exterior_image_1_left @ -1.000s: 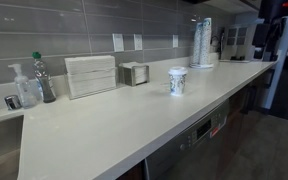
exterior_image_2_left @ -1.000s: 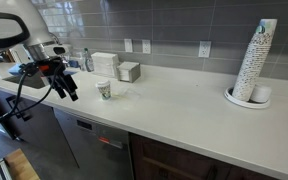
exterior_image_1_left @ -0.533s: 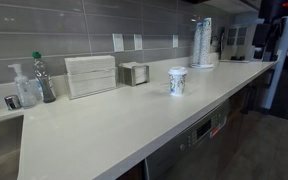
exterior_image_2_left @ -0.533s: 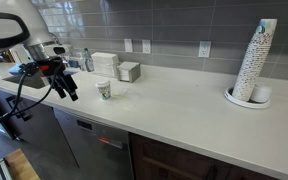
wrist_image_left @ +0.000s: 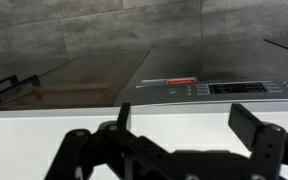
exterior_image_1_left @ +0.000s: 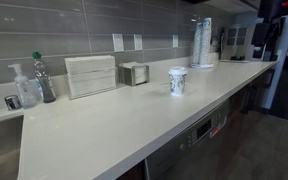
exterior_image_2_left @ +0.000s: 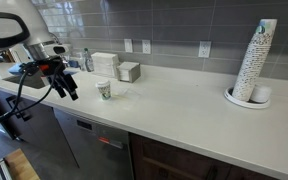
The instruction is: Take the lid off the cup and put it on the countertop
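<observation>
A small round white lid (exterior_image_1_left: 177,70) sits on a white paper cup with a bluish-grey pattern (exterior_image_1_left: 177,84). The cup stands upright on the long cream countertop (exterior_image_1_left: 114,125), not far from its straight front edge, as both exterior views show. The black two-finger gripper (exterior_image_2_left: 67,90) of the white robot arm (exterior_image_2_left: 9,28) hangs by the counter's front edge, off to one side of the cup and clear of it. In the wrist view its dark fingers (wrist_image_left: 248,122) stand wide apart with nothing between them, above the pale counter surface and a dishwasher control panel (wrist_image_left: 199,87) beyond. Against the grey tiled wall (exterior_image_1_left: 54,25) stand a white napkin dispenser (exterior_image_1_left: 90,75), a small metal box (exterior_image_1_left: 134,73), a clear soap pump bottle (exterior_image_1_left: 24,90) and a green-capped bottle (exterior_image_1_left: 43,78). A tall stack of white cups (exterior_image_2_left: 254,60) rises farther along the counter, well apart from the patterned cup.
</observation>
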You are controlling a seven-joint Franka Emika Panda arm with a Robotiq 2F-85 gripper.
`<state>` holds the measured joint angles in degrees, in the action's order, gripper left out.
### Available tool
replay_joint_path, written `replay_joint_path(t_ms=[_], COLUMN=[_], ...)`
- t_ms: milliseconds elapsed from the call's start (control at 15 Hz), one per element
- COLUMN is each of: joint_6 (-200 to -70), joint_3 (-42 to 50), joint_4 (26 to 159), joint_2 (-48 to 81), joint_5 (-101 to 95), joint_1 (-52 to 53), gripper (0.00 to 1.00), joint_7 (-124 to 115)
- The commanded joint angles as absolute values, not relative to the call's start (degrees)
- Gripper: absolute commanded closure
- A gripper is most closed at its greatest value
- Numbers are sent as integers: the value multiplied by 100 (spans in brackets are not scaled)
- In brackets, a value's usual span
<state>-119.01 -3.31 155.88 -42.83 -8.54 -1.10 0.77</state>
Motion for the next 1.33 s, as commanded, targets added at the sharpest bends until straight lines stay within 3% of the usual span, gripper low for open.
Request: replay_joint_path(t_ms=[0,667,1267], joint_6=[-11969,-12206,-13362], joint_3=[-479,-599,-693], joint_4=[15205,13299,12377], joint_2=[-3834,-1824,-310], joint_5=[-705,-18,-199], joint_1=[172,577,556], gripper=[0,0,0], joint_7=[-51,-15,-77])
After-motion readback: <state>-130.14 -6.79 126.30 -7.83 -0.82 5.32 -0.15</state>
